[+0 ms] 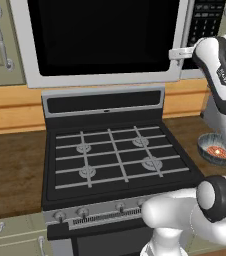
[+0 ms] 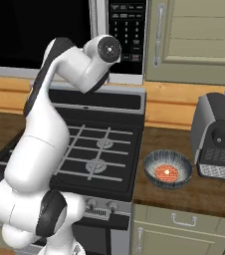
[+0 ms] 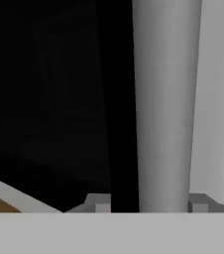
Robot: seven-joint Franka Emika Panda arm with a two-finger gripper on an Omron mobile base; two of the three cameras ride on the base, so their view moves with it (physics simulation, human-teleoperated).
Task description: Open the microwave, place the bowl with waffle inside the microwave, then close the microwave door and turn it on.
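So your gripper (image 3: 148, 201) had its fingers open around the microwave door (image 1: 102, 40) handle (image 3: 166, 99); closing them before a slow, arcing pull was wise.

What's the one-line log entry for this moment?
step: open microwave door | gripper: open around handle | bowl: on counter, waffle inside
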